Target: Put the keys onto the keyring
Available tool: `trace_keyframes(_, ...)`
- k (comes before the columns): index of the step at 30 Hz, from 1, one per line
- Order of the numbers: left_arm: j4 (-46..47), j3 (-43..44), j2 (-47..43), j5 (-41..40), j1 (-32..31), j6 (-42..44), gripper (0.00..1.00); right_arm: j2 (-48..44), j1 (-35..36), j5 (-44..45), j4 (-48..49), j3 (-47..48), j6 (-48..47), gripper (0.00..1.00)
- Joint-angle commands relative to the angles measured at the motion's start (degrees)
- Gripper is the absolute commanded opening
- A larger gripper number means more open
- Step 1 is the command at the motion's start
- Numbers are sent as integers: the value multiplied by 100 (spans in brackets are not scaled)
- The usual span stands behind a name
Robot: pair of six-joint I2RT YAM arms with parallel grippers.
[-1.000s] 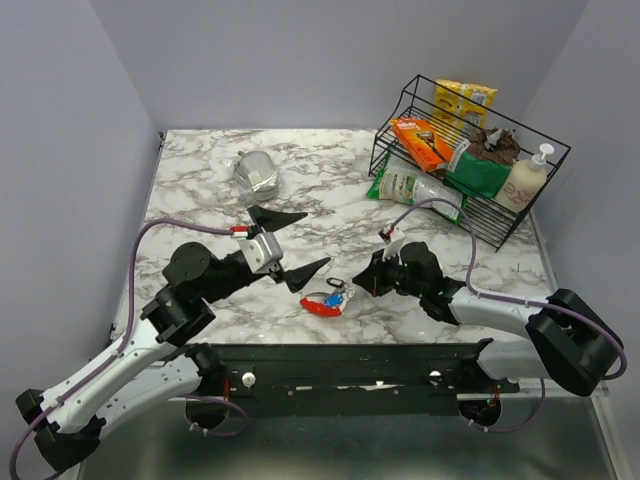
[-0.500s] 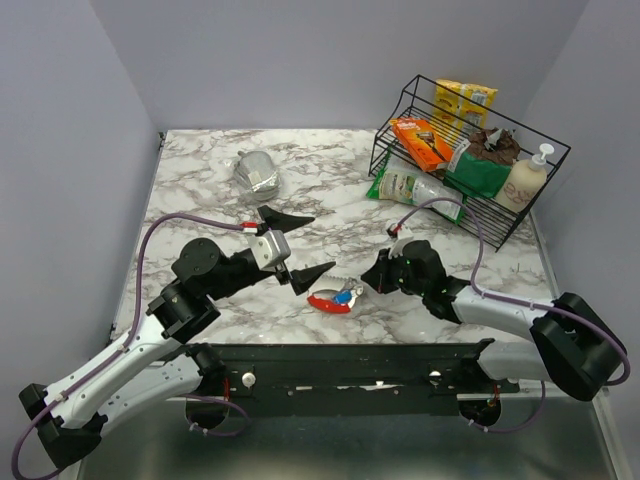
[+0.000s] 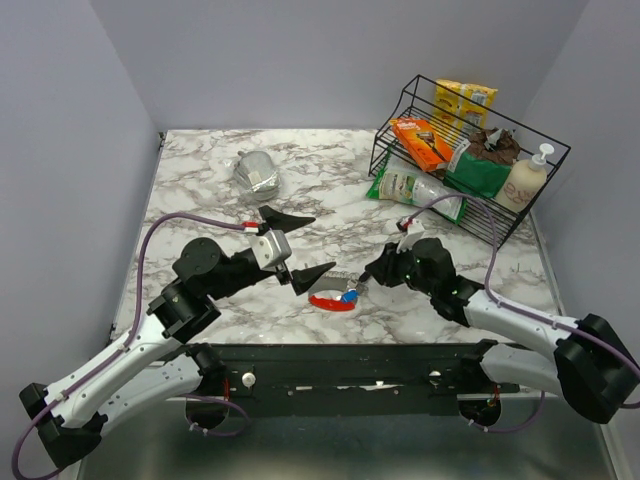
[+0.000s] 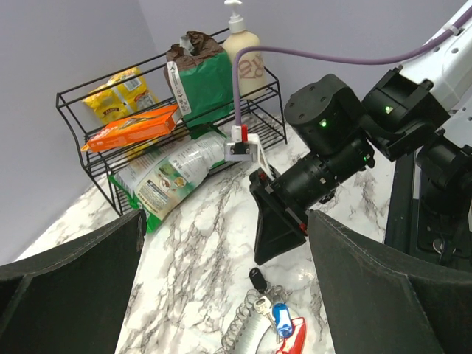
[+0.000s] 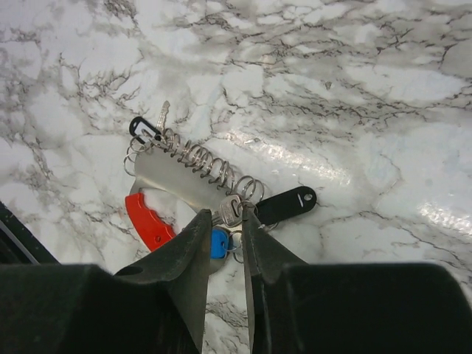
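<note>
The keyring (image 3: 335,298) lies on the marble near the front edge. It is a chain of silver rings (image 5: 198,158) with a blue tag (image 5: 218,243), beside a red-handled silver tool. One black tag (image 5: 289,204) lies at the near end of the chain and another (image 5: 143,129) at the far end; both look threaded on rings. My right gripper (image 5: 226,215) hovers just over a silver key (image 5: 230,209), its jaws a narrow gap apart and holding nothing. My left gripper (image 3: 303,247) is wide open, just left of the keyring, and shows in its wrist view (image 4: 226,219).
A black wire basket (image 3: 395,115) with snack packs and a soap bottle (image 3: 525,180) stands at the back right. A green-and-white packet (image 3: 405,185) lies in front of it. A clear wrapped bundle (image 3: 258,172) lies at the back left.
The keyring has shifted a little right and turned. My left gripper barely moved. My right gripper drew back slightly to the right and rose.
</note>
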Motion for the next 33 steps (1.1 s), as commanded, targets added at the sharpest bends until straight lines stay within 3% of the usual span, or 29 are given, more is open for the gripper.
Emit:
trace_keyframes(1, 45, -17, 36, 95, -5, -11, 99, -480, -40, 463, -338, 154, -260, 36)
trace_keyframes(17, 1055, -650, 343, 138, -5, -345, 99, -1404, -67, 738, -839, 418, -638, 86)
trace_keyframes(24, 1407, -869, 598, 147, -5, -442, 99, -1413, -67, 843, -953, 532, -717, 90)
trace_keyframes(33, 1214, -887, 1248, -582, -5, -574, 99, -1263, -67, 949, -979, 603, -682, 94)
